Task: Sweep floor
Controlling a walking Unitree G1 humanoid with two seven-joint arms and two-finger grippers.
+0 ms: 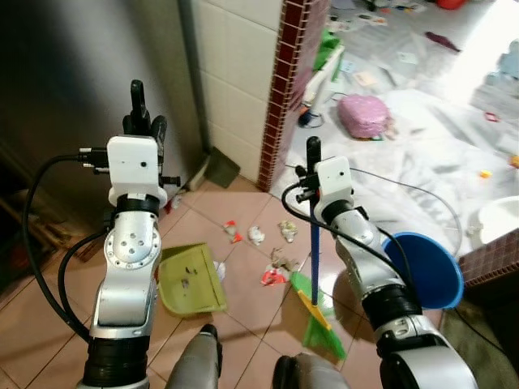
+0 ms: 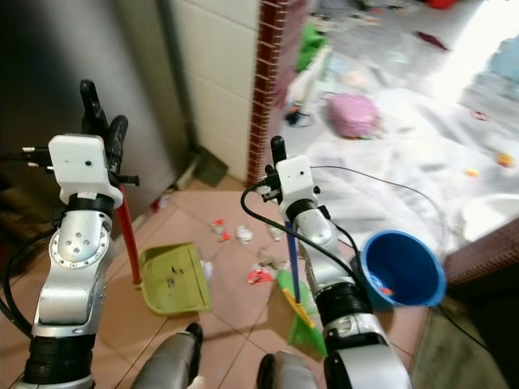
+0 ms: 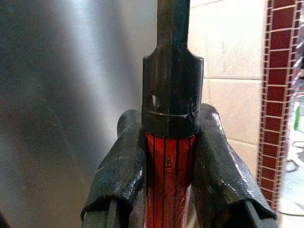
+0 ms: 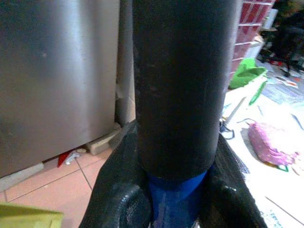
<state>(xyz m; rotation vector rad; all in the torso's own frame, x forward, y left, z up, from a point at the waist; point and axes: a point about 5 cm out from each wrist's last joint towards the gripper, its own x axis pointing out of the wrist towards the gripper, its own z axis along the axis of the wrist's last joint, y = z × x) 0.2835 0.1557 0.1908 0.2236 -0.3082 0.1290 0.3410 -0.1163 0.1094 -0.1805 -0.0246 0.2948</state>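
The left gripper [image 3: 171, 156] is clamped on the red handle [image 2: 126, 235] of the green dustpan [image 1: 191, 279], which rests on the tiled floor [image 1: 243, 203] by the steel cabinet [image 1: 73, 73]. The right gripper [image 4: 178, 190] squeezes the blue broom handle [image 1: 314, 251], the green bristles [image 1: 320, 324] down near the robot's feet. Scraps of litter [image 1: 268, 251] lie between dustpan and broom (red and white bits, mostly). A blue bucket [image 2: 403, 271] stands just beside the right arm.
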